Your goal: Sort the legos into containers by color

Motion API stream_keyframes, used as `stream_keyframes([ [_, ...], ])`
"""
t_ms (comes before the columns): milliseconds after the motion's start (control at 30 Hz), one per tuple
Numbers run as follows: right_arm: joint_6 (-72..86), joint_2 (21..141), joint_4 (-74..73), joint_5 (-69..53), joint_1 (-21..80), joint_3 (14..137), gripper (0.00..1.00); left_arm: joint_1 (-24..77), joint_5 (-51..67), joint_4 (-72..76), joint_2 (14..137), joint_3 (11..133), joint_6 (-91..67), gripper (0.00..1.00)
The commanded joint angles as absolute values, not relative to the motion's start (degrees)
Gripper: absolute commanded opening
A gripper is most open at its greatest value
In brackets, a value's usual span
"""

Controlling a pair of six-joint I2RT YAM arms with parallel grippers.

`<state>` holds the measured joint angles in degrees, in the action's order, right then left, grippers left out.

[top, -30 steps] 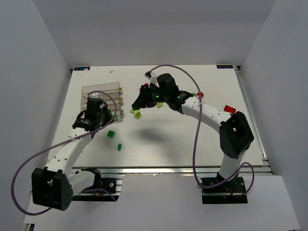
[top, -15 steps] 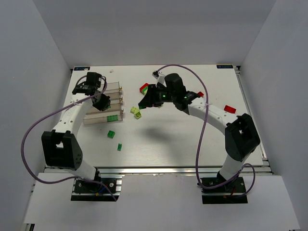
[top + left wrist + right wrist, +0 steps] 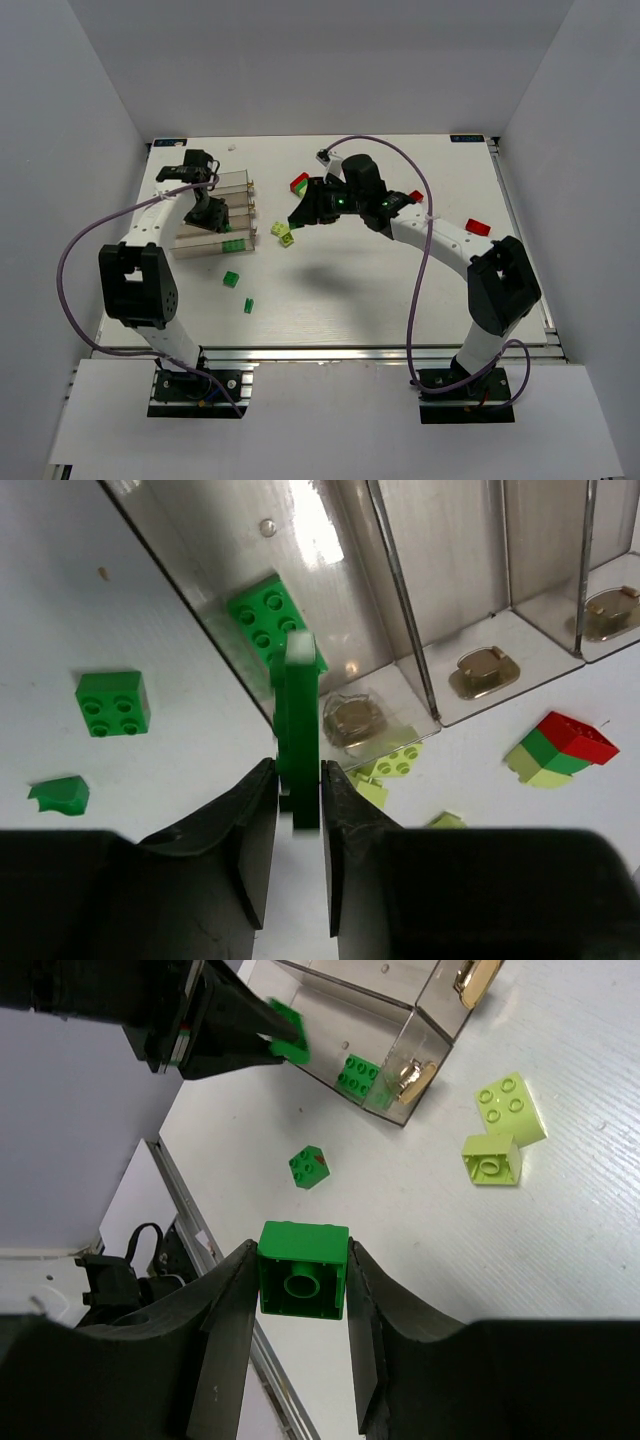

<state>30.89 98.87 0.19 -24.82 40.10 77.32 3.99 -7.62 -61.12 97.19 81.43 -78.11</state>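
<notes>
As left gripper (image 3: 298,785) grips lego (image 3: 300,695), tray (image 3: 450,570) (clear)

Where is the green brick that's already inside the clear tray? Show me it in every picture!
Top external: the green brick sits at the tray's near right corner, left of centre.
Left wrist: upper middle, behind the clear wall.
Right wrist: upper middle, in the corner compartment.
Shared landmark: the loose green brick lying just outside that corner.

There's a green lego (image 3: 272,620) studs-up in the clear tray's (image 3: 440,570) end compartment — a thin green lego (image 3: 300,710) gripped edge-on over the tray, a square green lego (image 3: 303,1268) gripped well apart.
</notes>
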Motion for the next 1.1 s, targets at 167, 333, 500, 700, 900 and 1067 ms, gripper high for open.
stream_keyframes([
  [167,28.9,96.7,2.3,-25.2,40.0,77.2,0.00,2.4,-6.1,-57.9,98.3,80.3,-82.0,0.43],
  [333,27.9,96.9,2.3,-25.6,40.1,77.6,0.00,2.0,-6.5,-56.9,98.9,81.0,-81.2,0.44],
  [500,19.4,99.4,3.2,-32.1,40.4,80.7,0.00,1.8,-7.6,-54.5,95.0,83.5,-76.0,0.42],
  [700,0.3,110.8,-6.2,-37.4,44.1,96.6,0.00,0.8,-8.9,-38.3,78.9,72.0,-56.9,0.00],
  [900,-8.7,123.6,-9.8,-32.3,48.7,112.2,0.00,0.1,-10.6,-34.3,58.1,61.1,-46.1,0.66],
  [1067,-9.3,127.9,-4.7,-25.8,51.1,114.6,0.01,0.1,-11.8,-41.4,50.6,58.4,-44.4,0.74],
])
